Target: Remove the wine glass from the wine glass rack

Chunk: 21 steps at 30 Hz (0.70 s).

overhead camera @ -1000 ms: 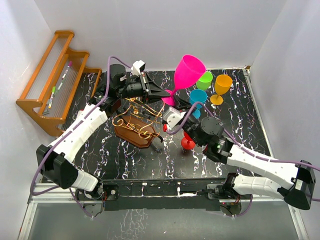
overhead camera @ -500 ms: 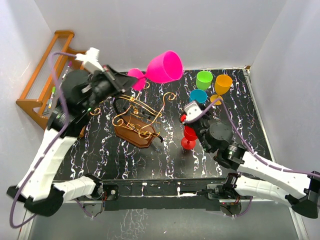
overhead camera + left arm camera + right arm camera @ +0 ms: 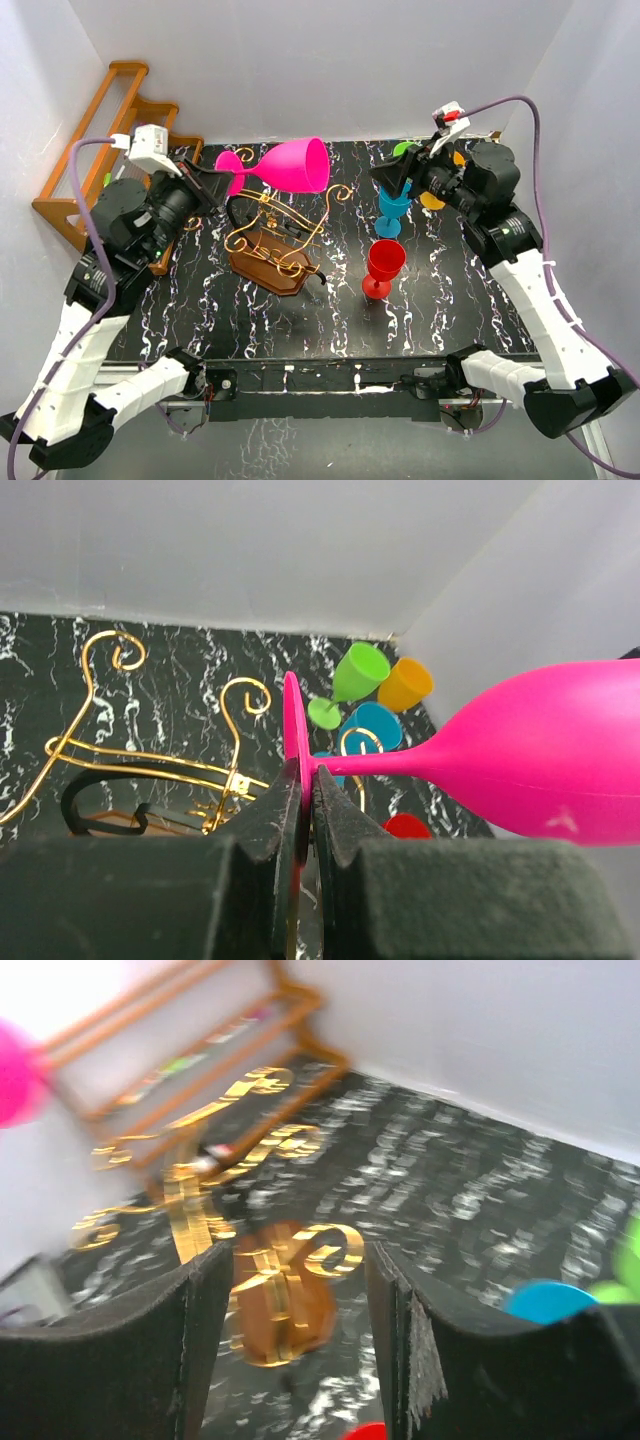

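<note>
The pink wine glass (image 3: pixel 290 166) hangs on its side in the air above the wine glass rack (image 3: pixel 272 232), apart from its golden wire arms. My left gripper (image 3: pixel 218 168) is shut on the glass's round foot (image 3: pixel 293 735), with the bowl (image 3: pixel 545 765) pointing right. The rack's scrolls (image 3: pixel 110 750) show below the glass, with nothing hanging on them. My right gripper (image 3: pixel 384 178) is raised at the right rear and open, nothing between its fingers (image 3: pixel 205 1305). The rack (image 3: pixel 275 1285) shows blurred between them.
A red glass (image 3: pixel 384 262) stands alone on the black marbled table (image 3: pixel 470 300). Blue (image 3: pixel 392 208), green (image 3: pixel 404 150) and orange (image 3: pixel 447 158) glasses cluster at the back right under the right arm. A wooden stepped shelf (image 3: pixel 95 150) with pens leans at the left wall.
My left arm swung the pink glass up and left, clear of the rack, tipping it sideways. My right gripper opened, left the red glass standing and rose to the back right.
</note>
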### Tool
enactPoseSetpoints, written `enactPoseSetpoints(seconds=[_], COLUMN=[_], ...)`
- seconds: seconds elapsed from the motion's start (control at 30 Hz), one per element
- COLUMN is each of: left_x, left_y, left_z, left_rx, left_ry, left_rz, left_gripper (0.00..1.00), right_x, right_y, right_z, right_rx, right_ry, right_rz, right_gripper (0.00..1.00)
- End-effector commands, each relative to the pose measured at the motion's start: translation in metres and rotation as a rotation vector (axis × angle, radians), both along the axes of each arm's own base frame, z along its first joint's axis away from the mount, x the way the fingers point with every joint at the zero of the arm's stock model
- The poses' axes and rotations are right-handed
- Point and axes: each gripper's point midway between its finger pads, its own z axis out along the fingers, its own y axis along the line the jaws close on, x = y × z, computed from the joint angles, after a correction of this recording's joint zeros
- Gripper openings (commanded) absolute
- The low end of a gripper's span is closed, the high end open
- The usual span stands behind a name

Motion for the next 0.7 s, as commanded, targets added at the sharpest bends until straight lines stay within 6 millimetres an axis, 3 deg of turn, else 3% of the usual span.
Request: enactPoseSetpoints(seconds=[0.0,0.07,0.33,0.67], left_x=[-0.001,-0.002,-0.003,0.004], left_y=[-0.009,-0.015,-0.033,-0.046], left_z=[-0.011,-0.011,-0.010,-0.014], left_rx=[0.066,0.066,0.061,0.060], left_ry=[-0.006,-0.012,-0.023,0.004], left_rz=[-0.062,-0.094,-0.189,-0.231], left_gripper=[0.00,0.00,0.00,0.00], right_x=[-0.083,-0.094,-0.087,-0.093], right_y=[0.046,0.052,0.057,0.060], right_z=[0.077,0.083,0.079,0.088], right_rx=[0.208,0.226,0.235,0.251], right_ry=[-0.085,-0.088,-0.065,-0.089], right_rz=[0.447,0.523,0.543,0.590], right_gripper=[0.59,0.59,0.57,0.55])
